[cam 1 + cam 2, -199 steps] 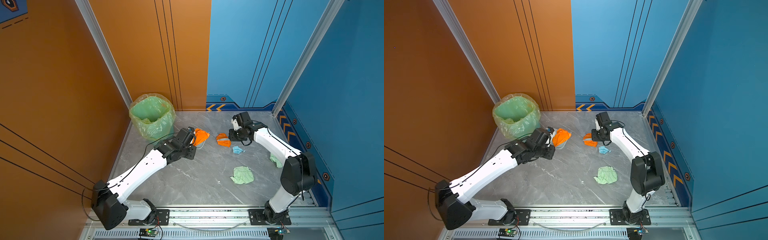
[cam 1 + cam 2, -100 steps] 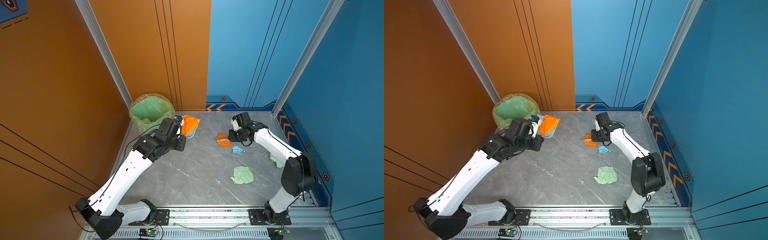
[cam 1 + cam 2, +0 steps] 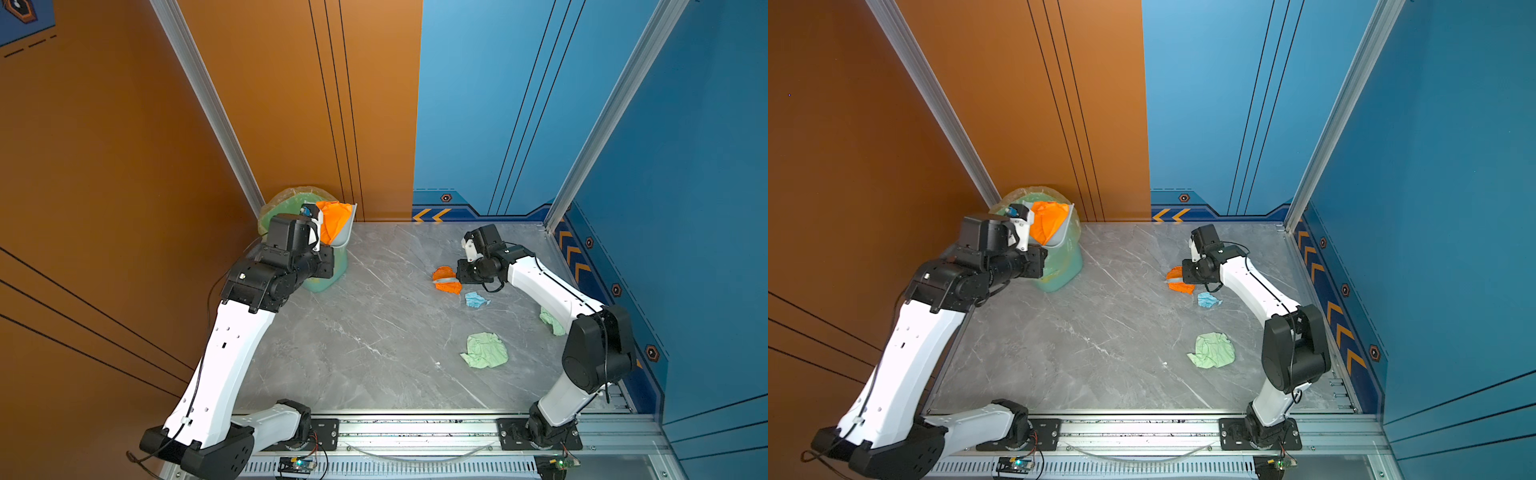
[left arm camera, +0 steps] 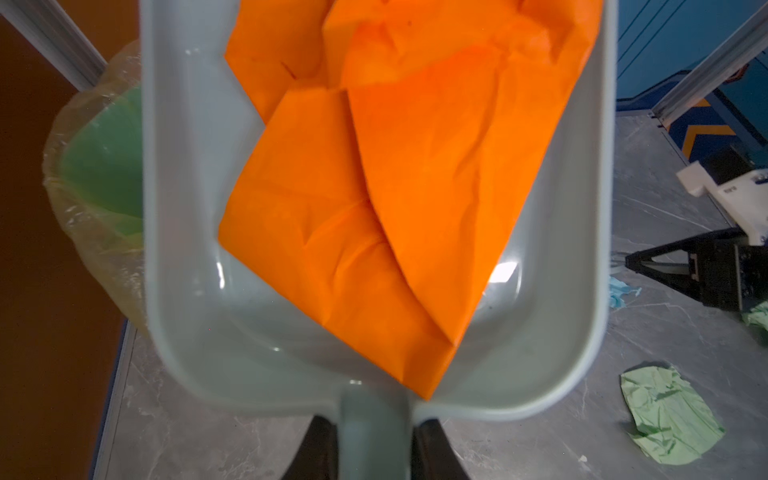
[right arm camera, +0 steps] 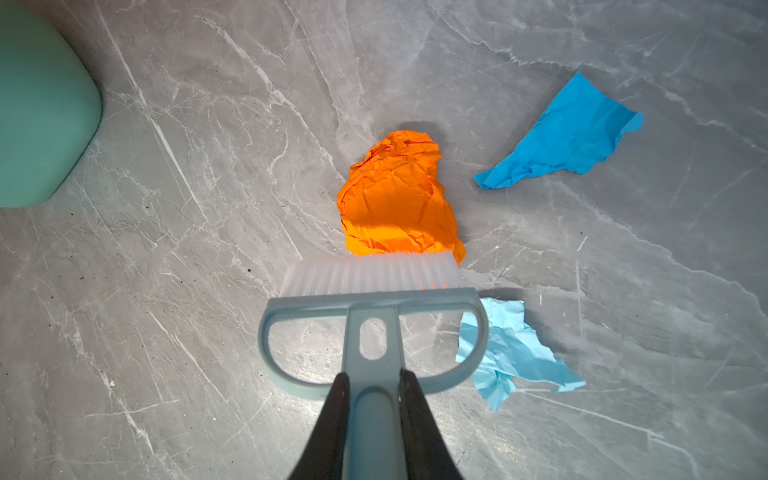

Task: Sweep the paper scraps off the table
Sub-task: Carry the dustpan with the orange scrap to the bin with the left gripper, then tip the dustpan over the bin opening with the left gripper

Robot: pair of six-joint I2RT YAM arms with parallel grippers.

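Orange panels [image 3: 270, 104] and blue panels [image 3: 478, 104] wall in your grey marble worktop [image 3: 374, 353]. A green bin [image 3: 1065, 266] lined with a translucent bag [image 3: 274, 203] stands in the far left corner.

Your left claw [image 4: 376, 444] is closed tight on the handle of the pale dustpan [image 4: 187, 208]. The pan is lifted clear of the worktop and held up at the bin's rim, on the side nearer the middle. Whether pan and bag touch, you cannot tell. A large creased orange sheet [image 4: 395, 187] lies inside the pan.

Your right claw [image 5: 375, 384] is clamped on the handle of the small brush [image 5: 374, 305], low over the worktop, right of centre and toward the back. Its white bristles [image 5: 370, 274] press against a crumpled orange scrap [image 5: 395, 195]. A light blue scrap [image 5: 507, 353] lies just beside the brush head, partly under its frame. A bright blue scrap [image 5: 561, 133] sits near the orange one but apart from it.

Nearer you, a pale green scrap [image 3: 485, 351] lies alone in the open. A second pale green piece [image 3: 550, 322] shows half hidden behind the right arm, close to the right rail.
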